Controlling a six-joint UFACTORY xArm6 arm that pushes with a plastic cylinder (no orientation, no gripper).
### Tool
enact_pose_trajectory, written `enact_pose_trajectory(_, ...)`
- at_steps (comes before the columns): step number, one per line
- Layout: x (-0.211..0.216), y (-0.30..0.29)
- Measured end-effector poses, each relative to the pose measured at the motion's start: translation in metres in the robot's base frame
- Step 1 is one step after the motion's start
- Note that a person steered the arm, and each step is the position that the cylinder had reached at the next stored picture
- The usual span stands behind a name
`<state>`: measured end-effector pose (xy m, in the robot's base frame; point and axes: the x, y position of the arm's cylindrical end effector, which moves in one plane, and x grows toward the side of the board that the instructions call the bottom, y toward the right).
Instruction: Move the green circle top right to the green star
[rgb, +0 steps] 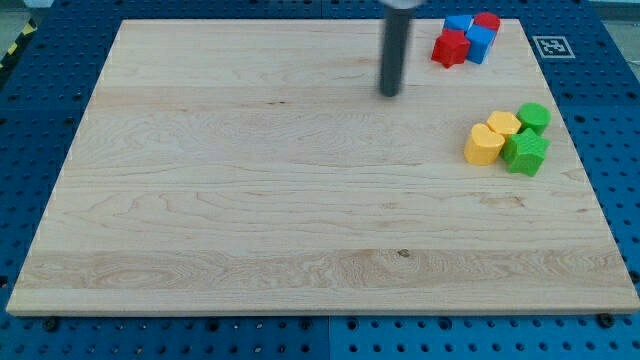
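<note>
Round green circle block (534, 116), no long axis, touches green star block (525, 153) at frame's right; rod tip (389, 94) well apart, upper-centre of wooden table (250, 200); no hand fitted.

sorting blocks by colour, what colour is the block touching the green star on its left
Yellow, seen in the camera view.

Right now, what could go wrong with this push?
The green circle touches the green star and a yellow block, so my tip, coming from the view's left, may shove those instead. The circle also sits near the board's right edge and could slide off.
</note>
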<state>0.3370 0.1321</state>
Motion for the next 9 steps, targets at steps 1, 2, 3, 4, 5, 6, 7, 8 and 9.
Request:
enact_pose_trajectory(1, 0.009, 0.073)
enact_pose_trajectory(2, 0.015, 0.096)
enact_pose_trajectory(3, 0.032, 0.108)
enact_pose_trajectory(4, 0.046, 0.114)
enact_pose_trajectory(5, 0.050, 0.115)
enact_pose_trajectory(6, 0.056, 0.115)
enact_pose_trajectory(7, 0.059, 0.124)
enact_pose_trajectory(8, 0.059, 0.158)
enact_pose_trajectory(9, 0.059, 0.185)
